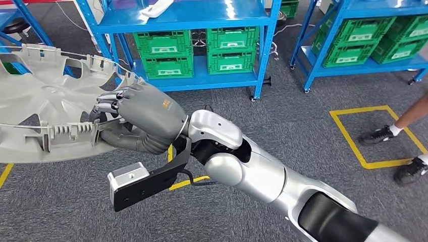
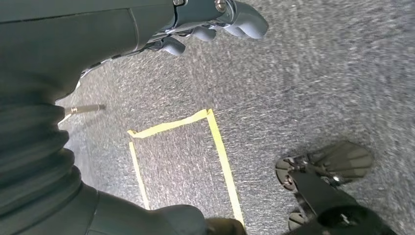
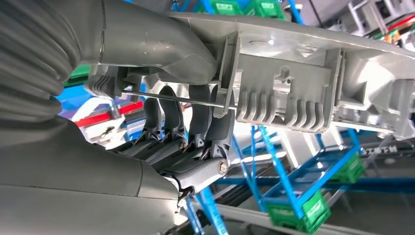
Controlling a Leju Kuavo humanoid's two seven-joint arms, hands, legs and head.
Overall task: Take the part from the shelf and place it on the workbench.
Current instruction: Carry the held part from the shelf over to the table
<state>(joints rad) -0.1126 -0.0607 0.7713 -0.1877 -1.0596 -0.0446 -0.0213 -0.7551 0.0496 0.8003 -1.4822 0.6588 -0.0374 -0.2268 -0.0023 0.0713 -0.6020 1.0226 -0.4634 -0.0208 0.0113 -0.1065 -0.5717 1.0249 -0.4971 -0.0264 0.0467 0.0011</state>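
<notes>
The part is a large grey plastic wheel cover with ribs and clips on its inner side, held off the floor at the left of the head view. My right hand grips its rim, fingers over the edge and thumb underneath. In the right wrist view the thumb and dark fingers clamp the cover's ribbed rim. My left hand hangs over the grey carpet with its fingers loosely apart and nothing in them.
Blue shelf racks with green crates stand ahead, and a white part lies on an upper shelf. Yellow tape squares mark the grey carpet. A person's legs and dark shoes stand at the right.
</notes>
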